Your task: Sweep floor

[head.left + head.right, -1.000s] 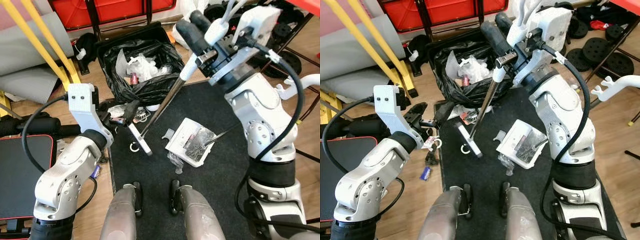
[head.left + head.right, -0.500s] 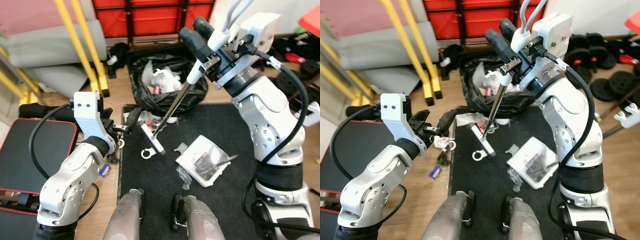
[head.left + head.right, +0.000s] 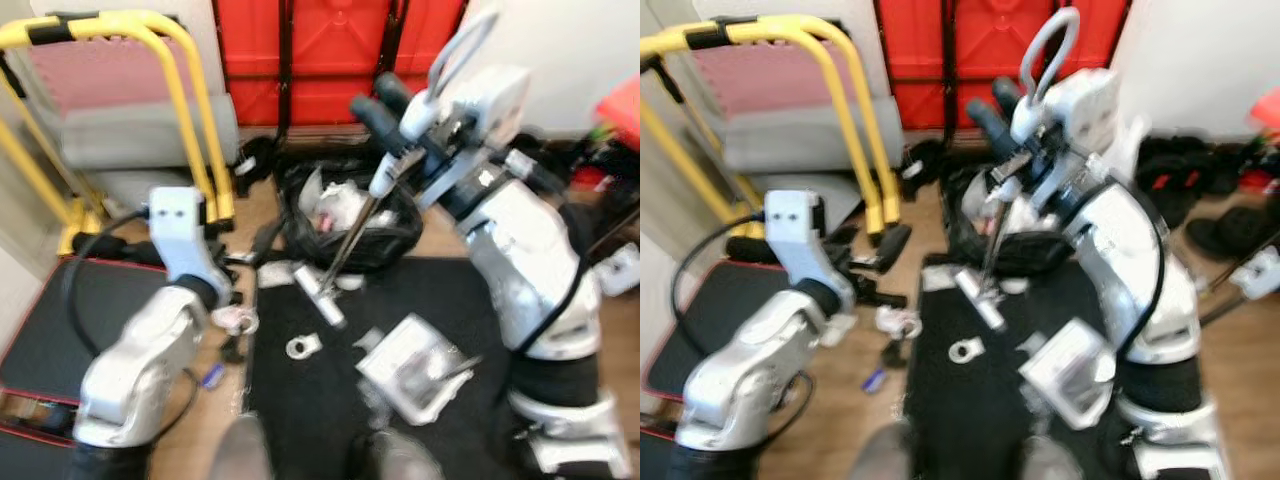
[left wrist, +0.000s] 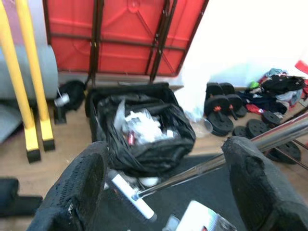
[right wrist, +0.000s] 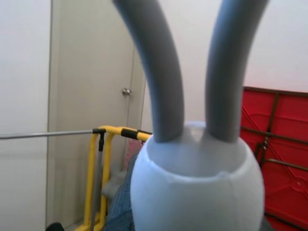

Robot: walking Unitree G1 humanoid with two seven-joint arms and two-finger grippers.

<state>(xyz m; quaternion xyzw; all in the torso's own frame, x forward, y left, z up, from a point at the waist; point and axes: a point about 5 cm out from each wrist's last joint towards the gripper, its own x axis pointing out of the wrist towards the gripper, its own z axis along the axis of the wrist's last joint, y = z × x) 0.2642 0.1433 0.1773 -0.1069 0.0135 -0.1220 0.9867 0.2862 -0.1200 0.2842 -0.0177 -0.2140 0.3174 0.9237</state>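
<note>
My right gripper (image 3: 392, 125) is clamped on the broom handle (image 3: 352, 222), left gripper (image 4: 161, 185) open, and a hard push toward 11 o'clock could tip the trash bag (image 3: 345, 215).

- Probably a home gym or storage room (the head views are blurred).
- Black weight plates (image 4: 219, 103) lie on a wood floor (image 4: 72, 137).
- Yellow metal frame (image 3: 190, 90), grey padding (image 3: 150, 135), red folded panel (image 4: 125, 29).
- A black mat (image 3: 440, 300) and a full rubbish bag (image 4: 144, 134).
</note>
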